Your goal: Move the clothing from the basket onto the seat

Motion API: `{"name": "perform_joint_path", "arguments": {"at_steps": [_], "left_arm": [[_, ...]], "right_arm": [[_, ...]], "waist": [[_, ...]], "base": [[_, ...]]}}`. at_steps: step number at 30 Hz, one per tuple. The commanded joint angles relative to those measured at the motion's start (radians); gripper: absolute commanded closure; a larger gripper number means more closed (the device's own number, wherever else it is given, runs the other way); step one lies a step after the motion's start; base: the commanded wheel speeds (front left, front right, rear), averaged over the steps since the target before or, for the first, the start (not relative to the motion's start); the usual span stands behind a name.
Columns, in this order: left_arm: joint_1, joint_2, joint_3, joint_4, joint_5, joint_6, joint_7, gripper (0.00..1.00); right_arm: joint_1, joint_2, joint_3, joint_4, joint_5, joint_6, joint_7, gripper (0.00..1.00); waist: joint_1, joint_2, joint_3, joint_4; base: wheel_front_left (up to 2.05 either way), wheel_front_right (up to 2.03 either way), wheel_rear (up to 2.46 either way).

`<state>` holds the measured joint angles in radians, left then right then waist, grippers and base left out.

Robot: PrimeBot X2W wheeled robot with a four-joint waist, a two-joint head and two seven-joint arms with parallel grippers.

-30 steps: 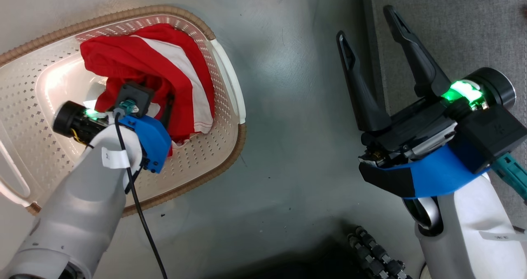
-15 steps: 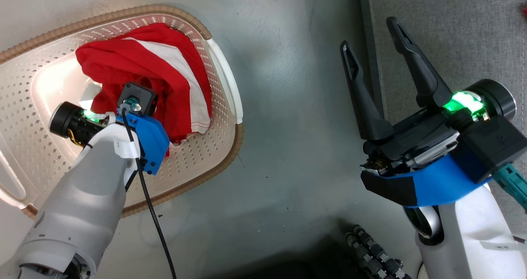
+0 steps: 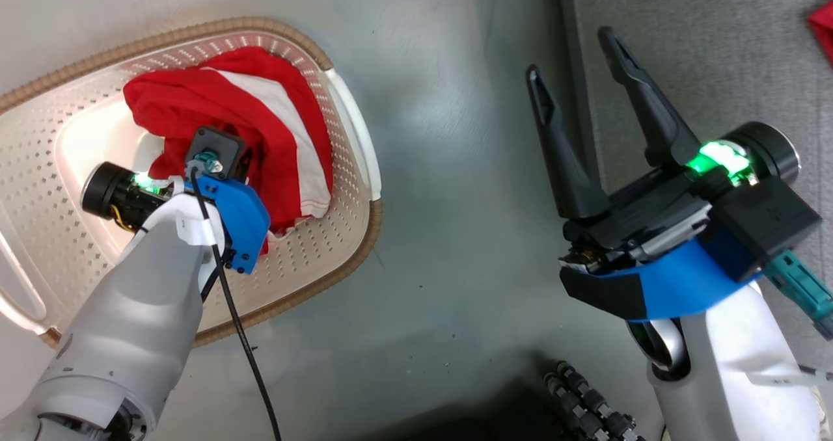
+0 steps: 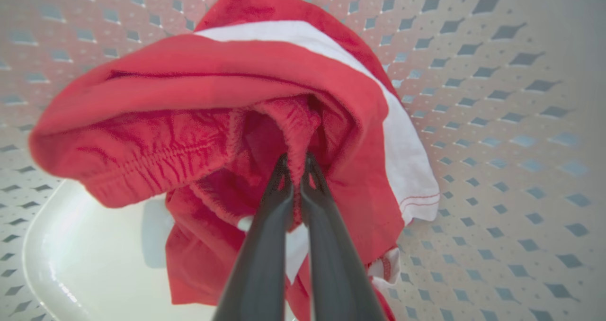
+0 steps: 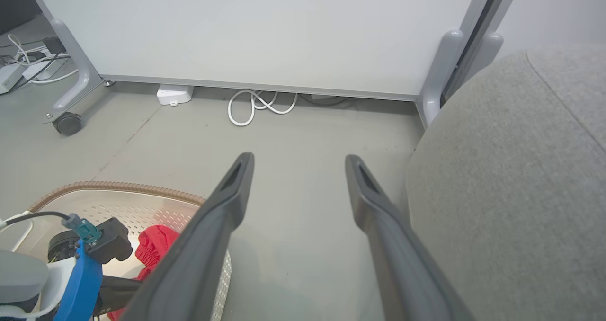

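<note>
The cream basket (image 3: 355,129) stands on the floor at the left with red-and-white clothing (image 3: 260,112) bunched inside. My left arm's wrist (image 3: 211,161) reaches down into it. In the left wrist view my left gripper (image 4: 297,161) is shut on a gathered red fold of the clothing (image 4: 227,89), above the basket's white bottom (image 4: 85,264). My right gripper (image 3: 573,57) is open and holds nothing, over the floor beside the grey seat (image 3: 716,44). In the right wrist view the open right gripper (image 5: 298,162) has the seat (image 5: 511,179) on its right. A scrap of red fabric (image 3: 822,26) lies on the seat.
A wheeled white board (image 5: 265,32) stands ahead, with a white cable coil (image 5: 258,105) and a small white box (image 5: 174,93) at its foot. A black roller wheel of my base stands on the grey floor (image 3: 449,187).
My left gripper has gone from open to shut on the red clothing. The head view has shifted a little. The right gripper stays open.
</note>
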<state>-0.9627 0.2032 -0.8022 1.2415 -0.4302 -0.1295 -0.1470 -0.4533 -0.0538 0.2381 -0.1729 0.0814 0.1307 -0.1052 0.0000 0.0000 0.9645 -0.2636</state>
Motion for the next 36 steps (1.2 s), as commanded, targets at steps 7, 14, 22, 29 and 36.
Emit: {"name": "perform_joint_path", "arguments": {"at_steps": [7,14,22,29,36], "left_arm": [[0.026,0.011,0.007,0.017,-0.031,0.001,-0.025,1.0],[0.122,-0.033,0.026,0.026,-0.077,0.0,-0.062,1.0],[0.241,-0.085,0.02,-0.002,-0.133,0.0,-0.095,1.0],[0.309,-0.103,-0.009,-0.064,-0.187,-0.001,-0.103,1.0],[0.329,-0.107,-0.046,-0.157,-0.236,-0.001,-0.108,1.0]], "right_arm": [[-0.06,-0.003,0.021,0.086,-0.006,0.0,-0.031,0.0],[-0.039,-0.017,0.026,0.224,0.018,0.0,-0.04,0.0],[0.012,-0.033,0.048,0.349,0.058,0.0,-0.021,0.0],[0.074,-0.048,0.069,0.406,0.09,0.0,0.002,0.0],[0.148,-0.054,0.078,0.428,0.117,0.0,0.024,0.0]], "waist": [[0.0,0.0,-0.092,-0.021],[0.0,0.0,-0.312,0.016],[0.0,0.0,-0.592,0.067],[0.0,0.0,-0.784,0.11],[0.0,0.0,-0.922,0.15]], "base": [[0.0,0.0,0.0],[0.0,0.0,0.0],[0.0,0.0,0.0],[0.0,0.0,0.0],[0.0,0.0,0.0]]}}
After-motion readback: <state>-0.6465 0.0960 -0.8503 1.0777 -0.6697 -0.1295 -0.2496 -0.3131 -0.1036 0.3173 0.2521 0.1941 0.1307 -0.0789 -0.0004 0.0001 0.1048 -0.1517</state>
